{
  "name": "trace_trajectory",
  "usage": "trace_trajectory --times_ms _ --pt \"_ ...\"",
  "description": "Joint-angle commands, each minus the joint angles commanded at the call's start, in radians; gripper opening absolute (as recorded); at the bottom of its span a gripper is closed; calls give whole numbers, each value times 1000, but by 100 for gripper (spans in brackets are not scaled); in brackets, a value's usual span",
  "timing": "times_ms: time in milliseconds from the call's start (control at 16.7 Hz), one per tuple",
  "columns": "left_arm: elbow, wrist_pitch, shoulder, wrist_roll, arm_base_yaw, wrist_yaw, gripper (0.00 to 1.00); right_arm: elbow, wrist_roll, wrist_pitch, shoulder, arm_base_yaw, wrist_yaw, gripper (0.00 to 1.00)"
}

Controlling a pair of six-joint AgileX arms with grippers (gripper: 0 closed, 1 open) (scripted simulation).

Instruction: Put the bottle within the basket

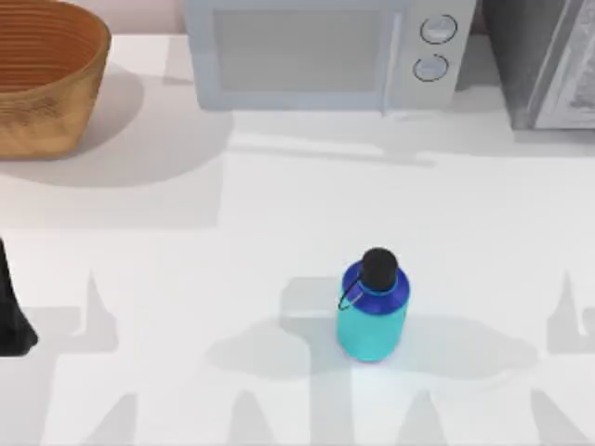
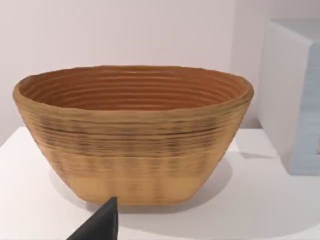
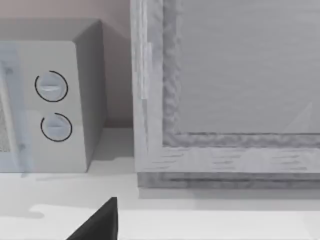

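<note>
The table (image 1: 279, 214) was plain white and matte, crossed by soft grey shadows along its near edge. Nearest, the bottle (image 1: 373, 311) stood upright on the table a little right of centre, toward the near edge, its long axis vertical and its black cap up, the thin loop strap hanging on its left side. Bare table lay all around it, with wide open room to the left and behind. At the left edge a dark part of the left arm (image 1: 13, 316) showed; whether either end effector was open or closed I cannot tell. Farther back, the basket (image 1: 42, 79) sat in the far left corner, mouth up. A microwave (image 1: 325, 51) stood along the far edge, a grey cabinet (image 1: 548, 60) in the far right corner.
</note>
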State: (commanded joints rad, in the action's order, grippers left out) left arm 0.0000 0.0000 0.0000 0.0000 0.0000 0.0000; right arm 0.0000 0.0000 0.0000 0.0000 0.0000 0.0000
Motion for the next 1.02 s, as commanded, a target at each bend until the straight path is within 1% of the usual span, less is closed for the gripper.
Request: trace_trajectory --times_ms 240,420,660,1020 --pt "5 25 28 0 -15 -3 100 0 0 0 0 0 0 100" --pt "22 120 144 1 -74 -12 100 0 0 0 0 0 0 100" --pt "53 325 410 1 -207 -32 100 0 0 0 0 0 0 100" --pt "114 735 948 -3 -472 -71 100 0 0 0 0 0 0 100"
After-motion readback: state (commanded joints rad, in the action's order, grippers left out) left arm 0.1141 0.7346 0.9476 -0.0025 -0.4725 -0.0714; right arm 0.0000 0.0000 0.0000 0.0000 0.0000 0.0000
